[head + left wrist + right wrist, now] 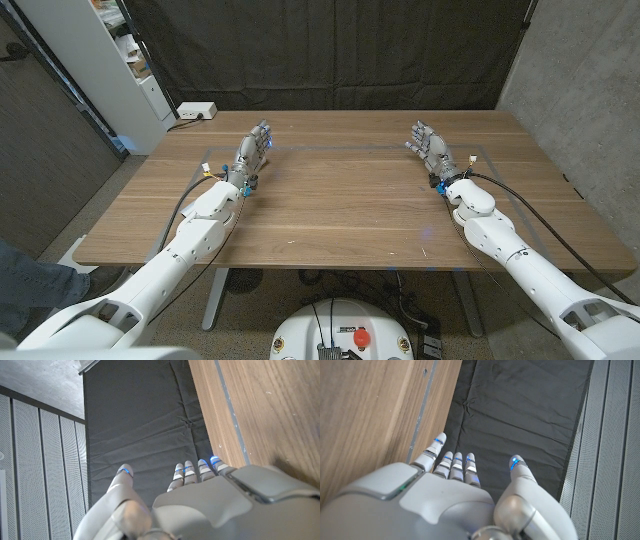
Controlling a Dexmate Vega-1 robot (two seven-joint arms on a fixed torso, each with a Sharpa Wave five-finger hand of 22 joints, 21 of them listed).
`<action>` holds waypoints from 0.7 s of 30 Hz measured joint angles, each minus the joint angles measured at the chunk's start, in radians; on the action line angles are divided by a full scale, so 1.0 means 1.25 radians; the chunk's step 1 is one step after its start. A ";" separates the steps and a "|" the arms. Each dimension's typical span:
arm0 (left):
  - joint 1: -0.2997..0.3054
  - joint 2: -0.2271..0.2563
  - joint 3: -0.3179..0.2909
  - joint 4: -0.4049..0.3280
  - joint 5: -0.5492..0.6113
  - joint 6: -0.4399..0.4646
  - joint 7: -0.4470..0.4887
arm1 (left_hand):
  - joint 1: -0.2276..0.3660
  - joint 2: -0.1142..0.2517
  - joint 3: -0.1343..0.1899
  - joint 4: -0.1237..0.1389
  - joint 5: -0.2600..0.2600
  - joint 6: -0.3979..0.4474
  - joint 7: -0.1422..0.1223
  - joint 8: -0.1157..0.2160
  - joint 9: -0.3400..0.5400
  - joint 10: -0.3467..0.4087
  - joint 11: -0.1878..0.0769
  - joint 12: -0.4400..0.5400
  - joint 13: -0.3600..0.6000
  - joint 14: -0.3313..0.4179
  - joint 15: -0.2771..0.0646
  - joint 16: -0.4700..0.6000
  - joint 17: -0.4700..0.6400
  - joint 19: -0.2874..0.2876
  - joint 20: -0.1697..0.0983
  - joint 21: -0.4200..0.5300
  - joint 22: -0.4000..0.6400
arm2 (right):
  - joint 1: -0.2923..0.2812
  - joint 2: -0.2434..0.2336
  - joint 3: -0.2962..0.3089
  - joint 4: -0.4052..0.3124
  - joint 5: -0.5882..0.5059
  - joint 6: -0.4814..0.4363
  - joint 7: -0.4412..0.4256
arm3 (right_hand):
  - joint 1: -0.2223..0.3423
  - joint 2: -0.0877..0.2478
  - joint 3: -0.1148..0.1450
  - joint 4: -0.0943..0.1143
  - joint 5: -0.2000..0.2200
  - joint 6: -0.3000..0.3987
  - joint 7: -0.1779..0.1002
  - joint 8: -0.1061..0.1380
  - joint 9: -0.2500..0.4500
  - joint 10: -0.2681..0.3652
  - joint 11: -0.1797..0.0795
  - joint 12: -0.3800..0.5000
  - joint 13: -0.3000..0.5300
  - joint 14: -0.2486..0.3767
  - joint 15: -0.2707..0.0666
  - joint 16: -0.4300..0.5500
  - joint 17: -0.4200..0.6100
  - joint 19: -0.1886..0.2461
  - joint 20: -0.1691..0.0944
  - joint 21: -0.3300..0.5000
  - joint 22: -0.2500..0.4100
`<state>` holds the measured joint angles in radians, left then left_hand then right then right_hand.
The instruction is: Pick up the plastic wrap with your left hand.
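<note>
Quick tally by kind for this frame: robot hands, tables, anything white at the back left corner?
Robot hands: 2, left hand and right hand, both empty
Wooden table: 1
White power strip on the table's back left corner: 1
Total: 4

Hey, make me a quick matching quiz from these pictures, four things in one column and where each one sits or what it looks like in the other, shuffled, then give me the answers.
Things:
1. left hand
2. right hand
3. white power strip
4. dark curtain

Descriptions:
A. hangs behind the table's far edge
B. on the table's far left corner
C. open, over the table's left half
D. open, over the table's right half

Pairs: 1-C, 2-D, 3-B, 4-A
</note>
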<state>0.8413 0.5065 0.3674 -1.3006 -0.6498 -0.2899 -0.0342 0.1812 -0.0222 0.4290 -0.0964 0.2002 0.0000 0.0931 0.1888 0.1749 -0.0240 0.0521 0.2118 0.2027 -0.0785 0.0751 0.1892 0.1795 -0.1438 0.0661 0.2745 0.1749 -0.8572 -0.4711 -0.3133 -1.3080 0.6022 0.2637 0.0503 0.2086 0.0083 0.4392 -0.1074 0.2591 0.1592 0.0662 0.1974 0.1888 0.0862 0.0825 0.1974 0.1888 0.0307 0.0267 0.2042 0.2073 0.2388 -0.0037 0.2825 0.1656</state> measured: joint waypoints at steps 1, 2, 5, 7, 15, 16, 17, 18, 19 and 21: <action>0.000 0.000 0.000 0.000 0.000 0.000 0.000 | 0.000 0.000 0.000 0.000 0.000 0.000 0.000 0.000 0.000 0.000 0.000 0.000 0.000 0.000 0.000 0.000 0.000 0.000 0.000 0.000 0.000 | -0.001 0.002 0.003 0.000 -0.004 -0.002 0.002 | 0.000 0.000 0.000 0.000 0.000 0.000 0.000 0.000 0.000 0.000 0.000 0.000 0.000 0.000 0.000 0.000 0.000 0.000 0.000 0.000 0.000; 0.001 -0.001 -0.001 -0.001 0.001 0.000 0.000 | 0.000 0.000 0.000 0.000 0.000 0.000 0.000 0.000 0.000 0.000 0.000 0.000 -0.001 0.000 0.000 0.000 0.000 0.000 0.000 0.000 0.000 | -0.005 0.014 0.018 -0.002 -0.015 -0.007 0.009 | 0.000 0.000 0.000 0.000 0.000 0.000 0.000 0.000 0.000 0.000 0.000 0.000 0.000 0.000 0.000 0.000 0.000 0.000 0.000 0.000 0.000; 0.003 -0.001 -0.003 -0.006 0.003 0.002 0.000 | 0.000 0.000 0.000 0.000 0.000 0.000 0.000 0.000 0.000 0.000 0.000 0.000 -0.002 0.000 0.000 0.000 0.000 0.000 0.000 0.000 0.000 | -0.012 0.033 0.043 -0.004 -0.037 -0.018 0.023 | 0.000 0.000 0.000 0.000 0.000 0.000 0.000 0.000 0.000 0.000 0.000 0.000 0.000 0.000 0.000 0.000 0.000 0.000 0.000 0.000 0.000; 0.006 -0.001 -0.004 -0.010 0.004 0.002 0.000 | 0.003 0.003 0.000 0.000 0.000 0.000 0.000 0.000 0.000 0.003 0.003 0.000 -0.002 0.003 0.003 0.000 0.000 0.000 0.000 0.000 0.000 | -0.014 0.040 0.052 -0.005 -0.052 -0.025 0.033 | 0.000 0.000 0.000 0.000 0.000 0.000 0.000 0.000 0.000 0.000 0.000 0.000 0.000 0.000 0.000 0.000 0.000 0.000 0.000 0.000 0.000; 0.016 0.005 -0.011 -0.029 0.017 0.003 0.000 | 0.006 0.006 0.000 0.000 0.000 0.004 0.004 0.000 0.000 0.006 0.006 0.000 -0.002 0.006 0.006 0.000 0.000 0.000 0.000 0.000 0.000 | -0.031 0.100 0.125 -0.012 -0.108 -0.047 0.067 | 0.000 0.000 0.000 0.000 0.000 0.000 0.000 0.000 0.000 0.000 0.000 0.000 0.000 0.000 0.000 0.000 0.000 0.003 0.003 0.000 0.000; 0.016 0.006 -0.011 -0.030 0.017 0.003 0.000 | 0.006 0.006 0.002 -0.002 0.000 0.004 0.004 0.000 0.000 0.006 0.006 0.004 -0.002 0.008 0.008 0.000 0.000 0.000 0.000 0.000 0.000 | -0.031 0.101 0.126 -0.012 -0.109 -0.047 0.067 | 0.000 0.000 0.000 0.000 0.000 0.000 0.000 0.000 0.000 0.000 0.000 0.000 0.000 0.000 0.000 0.000 0.000 0.003 0.003 0.000 0.000; 0.016 0.008 -0.012 -0.032 0.019 0.003 0.000 | 0.006 0.006 0.003 -0.003 0.000 0.004 0.004 0.000 0.000 0.006 0.006 0.005 -0.002 0.008 0.008 0.000 0.000 0.000 0.000 0.000 0.000 | -0.033 0.108 0.134 -0.013 -0.118 -0.051 0.072 | 0.000 0.000 0.000 0.000 0.000 0.000 0.000 0.000 0.000 0.000 0.000 0.000 0.000 0.000 0.000 0.000 0.000 0.003 0.003 0.000 0.000; 0.016 0.010 -0.013 -0.035 0.022 0.004 0.001 | 0.006 0.006 0.003 -0.003 0.000 0.004 0.004 0.000 0.000 0.006 0.006 0.005 -0.002 0.008 0.008 0.000 0.000 0.000 0.000 0.000 0.000 | -0.034 0.114 0.142 -0.014 -0.125 -0.054 0.075 | 0.000 0.000 0.000 0.000 0.000 0.000 0.000 0.000 0.000 0.000 0.000 0.000 0.000 0.000 0.000 0.000 0.000 0.003 0.003 0.000 0.000; 0.016 0.012 -0.014 -0.038 0.024 0.005 0.001 | 0.006 0.006 0.003 -0.003 0.000 0.004 0.004 0.000 0.000 0.006 0.006 0.005 -0.002 0.008 0.008 0.000 0.000 0.000 0.000 0.000 0.000 | -0.035 0.119 0.147 -0.015 -0.130 -0.055 0.078 | 0.000 0.000 0.000 0.000 0.000 0.000 0.000 0.000 0.000 0.000 0.000 0.000 0.000 0.000 0.000 0.000 0.000 0.003 0.003 0.000 0.000; 0.016 0.016 -0.015 -0.044 0.028 0.008 0.003 | 0.006 0.006 0.003 -0.003 0.000 0.005 0.003 0.002 0.000 0.006 0.006 0.005 -0.002 0.008 0.008 0.000 0.000 0.000 0.000 0.000 0.000 | -0.037 0.129 0.159 -0.016 -0.141 -0.059 0.084 | 0.000 0.000 0.000 0.000 0.000 0.000 0.000 0.000 0.000 0.000 0.000 0.000 0.000 0.000 0.000 0.000 0.000 0.003 0.003 0.000 0.000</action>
<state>0.8613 0.5260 0.3493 -1.3553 -0.6144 -0.2804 -0.0305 0.1890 -0.0142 0.4331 -0.1006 0.2002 0.0063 0.0973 0.1912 0.1748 -0.0168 0.0592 0.2186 0.1998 -0.0690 0.0846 0.1891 0.1794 -0.1437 0.0661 0.2745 0.1748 -0.9034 -0.3100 -0.1147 -1.3275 0.4265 0.1903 0.1553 0.2086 0.0083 0.4392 -0.1074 0.2587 0.1591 0.0662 0.1973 0.1885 0.0859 0.0822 0.1974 0.1885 0.0306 0.0266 0.2042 0.2071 0.2422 0.0000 0.2825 0.1655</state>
